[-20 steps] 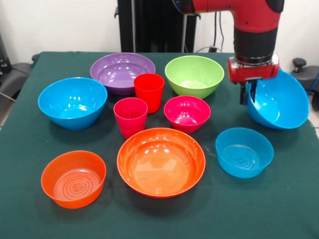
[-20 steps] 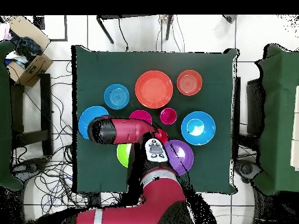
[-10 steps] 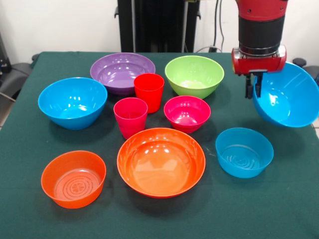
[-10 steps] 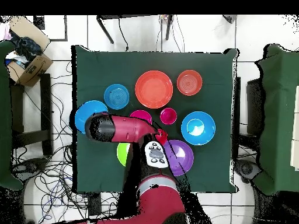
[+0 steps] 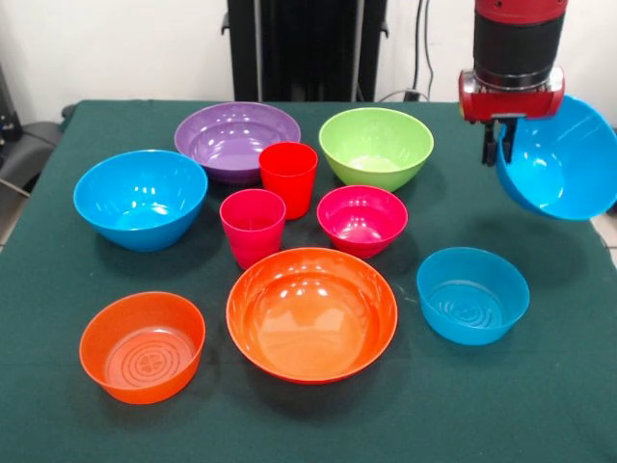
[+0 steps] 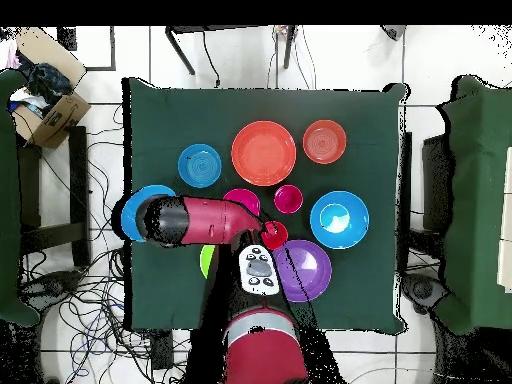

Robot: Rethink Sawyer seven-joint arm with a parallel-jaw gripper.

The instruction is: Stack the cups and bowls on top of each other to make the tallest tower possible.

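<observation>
Now we see the gripper (image 5: 496, 147) clamped on the rim of a large blue bowl (image 5: 559, 159), a glossy round plastic bowl that hangs tilted in the air beside the gripper, its hollow turned toward the front camera, clear of the cloth. Below the gripper sits the light blue bowl (image 5: 472, 294) with rings on its bottom. Away from the gripper, across the table, stand the lime green bowl (image 5: 376, 147), the purple bowl (image 5: 237, 141), the small magenta bowl (image 5: 362, 220), the red-orange cup (image 5: 288, 178), the pink cup (image 5: 253, 227), the large orange bowl (image 5: 311, 313), the small orange bowl (image 5: 143, 345) and the second large blue bowl (image 5: 141, 199). None is stacked.

All rest on a dark green tablecloth (image 5: 540, 405). From overhead we see a tiled floor with trailing cables (image 6: 70, 290) and a cardboard box (image 6: 45, 100) beside the table.

Compared with a second ago, the gripper has risen and lifted its bowl higher; the other pieces have not moved.
</observation>
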